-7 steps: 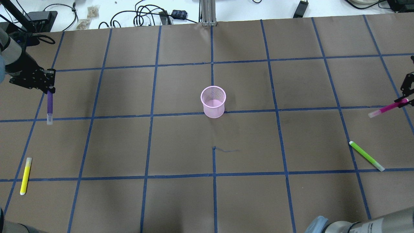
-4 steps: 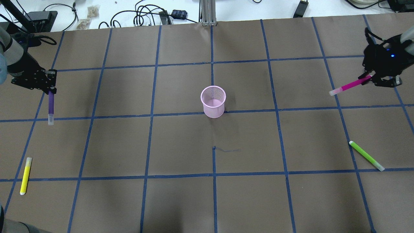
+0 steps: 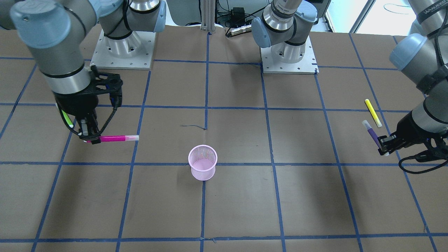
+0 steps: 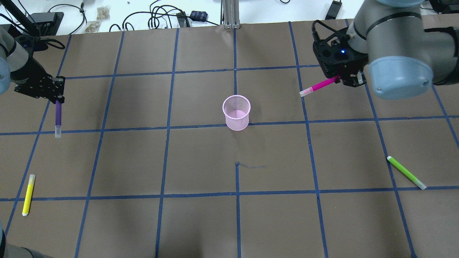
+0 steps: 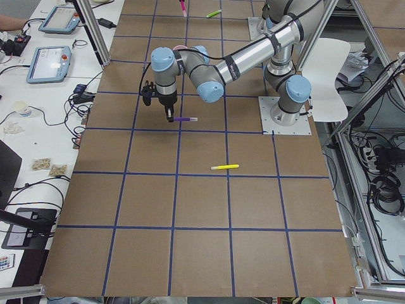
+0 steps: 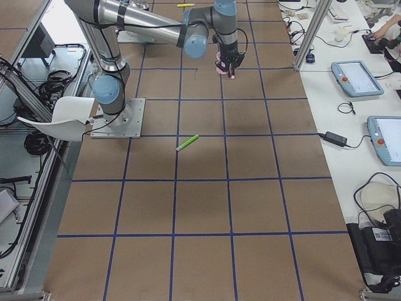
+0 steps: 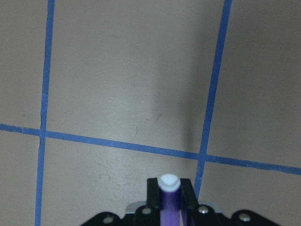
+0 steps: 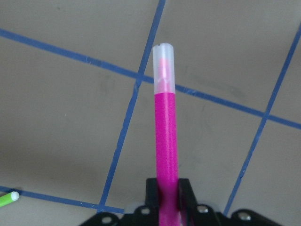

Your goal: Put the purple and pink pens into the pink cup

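- brown table [image 4: 200, 161] gridded with blue tape [image 4: 168, 127]
- white bench [image 4: 136, 10] beyond, strewn with black cables [image 4: 156, 22]
- aluminium post [image 4: 229, 14] at the far edge
- white chair [image 5: 329, 79] alongside

White lettering on left arm [image 3: 428, 12], upper link, too blurred to read; nothing else legible
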Robot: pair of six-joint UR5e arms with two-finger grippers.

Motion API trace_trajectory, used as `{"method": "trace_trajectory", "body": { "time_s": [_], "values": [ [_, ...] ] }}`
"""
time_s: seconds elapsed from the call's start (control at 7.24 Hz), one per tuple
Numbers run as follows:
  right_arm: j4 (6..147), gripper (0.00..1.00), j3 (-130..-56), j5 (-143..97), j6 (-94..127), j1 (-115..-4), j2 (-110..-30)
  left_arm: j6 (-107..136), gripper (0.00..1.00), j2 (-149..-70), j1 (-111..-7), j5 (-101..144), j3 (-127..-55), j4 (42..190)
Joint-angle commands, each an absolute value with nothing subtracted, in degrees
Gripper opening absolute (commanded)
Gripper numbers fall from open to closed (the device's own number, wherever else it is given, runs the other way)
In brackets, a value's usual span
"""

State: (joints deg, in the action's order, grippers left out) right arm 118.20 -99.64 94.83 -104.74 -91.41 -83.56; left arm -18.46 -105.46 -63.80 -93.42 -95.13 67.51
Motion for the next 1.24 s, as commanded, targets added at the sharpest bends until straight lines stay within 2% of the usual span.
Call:
{"method": "trace_trajectory", "body": {
  "time_s": [0.0,0.28,0.83,1.11],
  "values": [
    [118.5,0.14,-94.3,100.0,-85.9,-102.0,-79.0,-18.5,0.00,-105.4,-64.2,-93.4,-95.2,67.4],
    [118.1,0.13,-89.5,110.5,-79.7,-110.3,-72.4,-18.5,0.00,-105.4,-64.2,-93.3,-95.4,67.3],
    [118.2,0.13,-89.3,122.2,-72.2,-118.8,-65.0,-18.5,0.00,-105.4,-64.2,-93.3,-95.4,67.3],
    [118.0,0.13,-89.8,122.3,-71.3,-120.0,-64.4,-18.6,0.00,-105.4,-64.1,-93.3,-95.6,67.2]
  ]
}}
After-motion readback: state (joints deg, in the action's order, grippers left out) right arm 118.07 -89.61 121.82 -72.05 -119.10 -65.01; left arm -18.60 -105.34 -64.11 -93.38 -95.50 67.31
